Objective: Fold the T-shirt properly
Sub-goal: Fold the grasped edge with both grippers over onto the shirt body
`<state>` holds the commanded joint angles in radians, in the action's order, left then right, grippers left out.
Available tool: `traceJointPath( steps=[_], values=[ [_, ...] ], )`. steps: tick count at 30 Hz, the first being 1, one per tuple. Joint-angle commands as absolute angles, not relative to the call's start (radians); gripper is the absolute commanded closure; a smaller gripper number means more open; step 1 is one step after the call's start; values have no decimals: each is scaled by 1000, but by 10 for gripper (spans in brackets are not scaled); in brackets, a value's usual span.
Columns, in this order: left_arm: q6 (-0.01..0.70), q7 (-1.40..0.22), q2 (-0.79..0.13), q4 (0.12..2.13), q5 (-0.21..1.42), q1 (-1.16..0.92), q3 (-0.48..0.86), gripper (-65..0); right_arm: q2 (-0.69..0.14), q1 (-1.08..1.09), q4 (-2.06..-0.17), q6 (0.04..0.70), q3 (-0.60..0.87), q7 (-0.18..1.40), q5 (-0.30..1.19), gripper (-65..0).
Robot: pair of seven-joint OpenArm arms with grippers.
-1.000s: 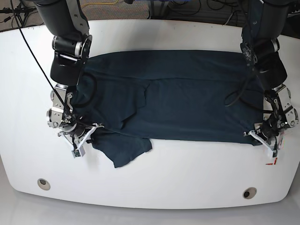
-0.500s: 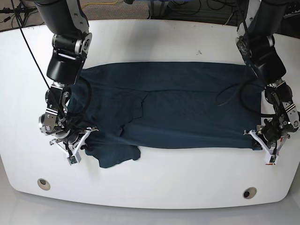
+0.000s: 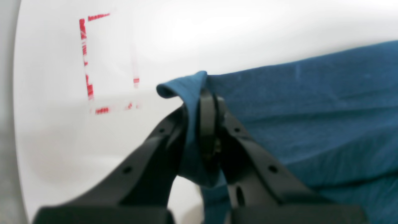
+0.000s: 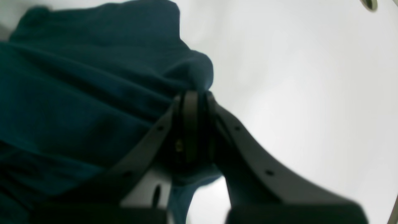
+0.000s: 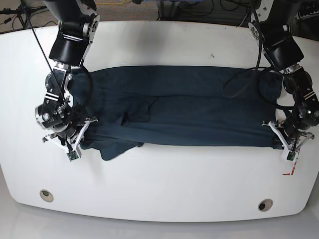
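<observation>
1. The T-shirt (image 5: 184, 112) is spread as a long dark band across the white counter (image 5: 164, 184), with a loose flap, likely a sleeve, bunched at the near edge by the right gripper.
2. The left gripper (image 5: 284, 142) is closed at one near corner; in its wrist view, the fingers (image 3: 206, 124) are pressed together on a pinched fold of blue cloth.
3. The right gripper (image 5: 79, 138) is closed likewise on the opposite near corner, dark fabric being clamped between its fingers (image 4: 189, 124).
4. Both corners are held at once, presumably so that the near edge is kept taut and straight for a fold.
5. Red markings (image 3: 88, 62) are seen on the counter beside the left gripper.
</observation>
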<state>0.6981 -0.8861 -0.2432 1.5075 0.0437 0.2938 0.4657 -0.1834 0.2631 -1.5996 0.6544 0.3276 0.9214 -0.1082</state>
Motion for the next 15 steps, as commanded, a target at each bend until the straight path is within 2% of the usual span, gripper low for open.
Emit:
traceJointPath(
  steps=[11, 15],
  values=[
    [698, -885, -246, 1593, 44, 131, 467, 0, -180, 111, -1773, 654, 329, 998, -108, 0],
    [698, -885, -248, 1589, 44, 88, 467, 0, -179, 59, -1781, 654, 329, 998, -99, -25]
  ],
)
